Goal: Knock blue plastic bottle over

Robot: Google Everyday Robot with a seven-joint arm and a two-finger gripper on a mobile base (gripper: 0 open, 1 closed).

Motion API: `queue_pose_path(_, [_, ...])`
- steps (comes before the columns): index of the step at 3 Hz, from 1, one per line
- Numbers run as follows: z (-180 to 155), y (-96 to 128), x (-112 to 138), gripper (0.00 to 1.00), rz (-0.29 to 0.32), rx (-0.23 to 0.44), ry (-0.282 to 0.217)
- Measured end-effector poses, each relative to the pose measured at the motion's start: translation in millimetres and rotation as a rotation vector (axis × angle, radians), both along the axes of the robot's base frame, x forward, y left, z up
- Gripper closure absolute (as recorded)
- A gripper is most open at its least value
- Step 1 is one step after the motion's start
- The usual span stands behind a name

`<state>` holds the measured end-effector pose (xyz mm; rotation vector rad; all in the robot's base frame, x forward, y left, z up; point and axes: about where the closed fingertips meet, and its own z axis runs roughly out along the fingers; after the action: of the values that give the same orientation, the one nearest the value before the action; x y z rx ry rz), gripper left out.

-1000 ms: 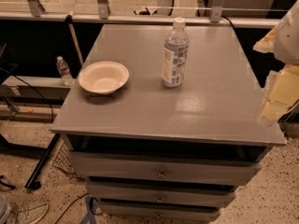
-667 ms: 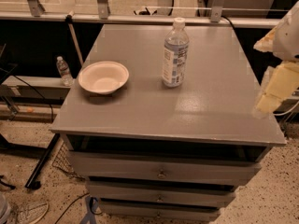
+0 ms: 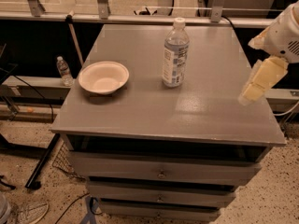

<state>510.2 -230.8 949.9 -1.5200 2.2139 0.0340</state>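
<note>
My gripper [image 3: 250, 93] hangs at the frame's right edge; the upright blue plastic bottle [image 3: 174, 55] stands well apart, up-left of it; open or closed, I can't tell

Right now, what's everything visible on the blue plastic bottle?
The blue plastic bottle is clear plastic with a white cap and a blue-and-white wrap label. It stands upright on the grey table, right of the white bowl and apart from it. Nothing else touches it; the gripper hangs well to its right, over the table's right edge.
</note>
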Motion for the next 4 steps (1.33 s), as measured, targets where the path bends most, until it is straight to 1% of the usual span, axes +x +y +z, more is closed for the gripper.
queue_pose_path(1, [-2, 3, 5, 0.00, -0.007, 0.030, -0.004])
queue_pose_path(2, [-3, 17, 27, 0.00, -0.042, 0.114, -0.026])
queue_pose_path(3, [5, 38, 47, 0.00, -0.082, 0.181, -0.057])
queue_pose_path(4, [7, 62, 66, 0.00, -0.107, 0.220, -0.086])
